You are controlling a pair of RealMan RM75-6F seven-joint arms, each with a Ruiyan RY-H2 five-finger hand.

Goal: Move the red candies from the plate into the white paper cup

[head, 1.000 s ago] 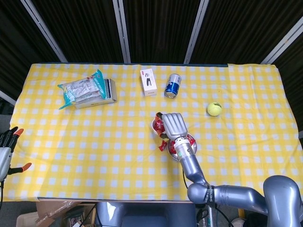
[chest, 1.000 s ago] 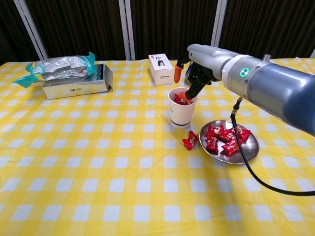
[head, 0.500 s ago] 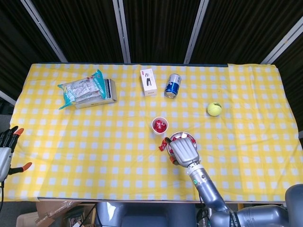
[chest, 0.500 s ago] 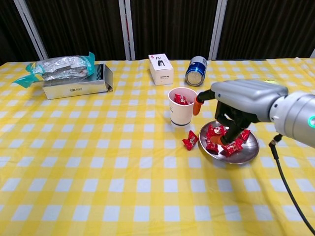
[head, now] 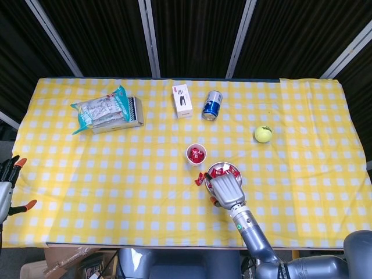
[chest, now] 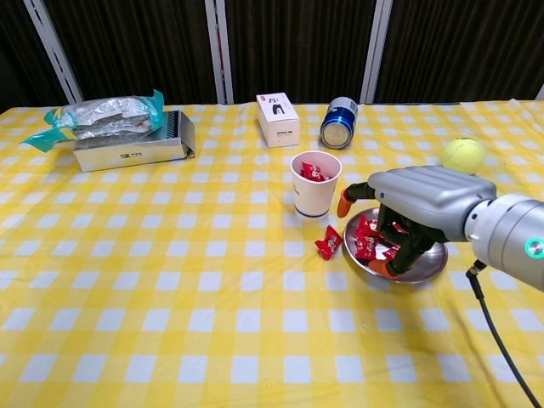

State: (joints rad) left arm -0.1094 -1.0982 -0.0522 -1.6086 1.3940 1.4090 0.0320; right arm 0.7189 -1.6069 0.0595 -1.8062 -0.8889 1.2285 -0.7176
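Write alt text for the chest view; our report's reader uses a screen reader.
The right robot hand reaches down over red candies in a metal plate, beside a white paper cup already holding candy. One stray candy lies on the yellow checked tablecloth.

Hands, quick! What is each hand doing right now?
Left hand: open, holding nothing, at the table's edge.
Right hand: down over the plate among the red candies; cannot be told whether it holds one.

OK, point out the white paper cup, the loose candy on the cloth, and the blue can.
white paper cup (chest: 314,197), chest view, front wall.
loose candy (chest: 326,244), chest view, middle of its red wrapper.
blue can (chest: 338,125), chest view, blue side.
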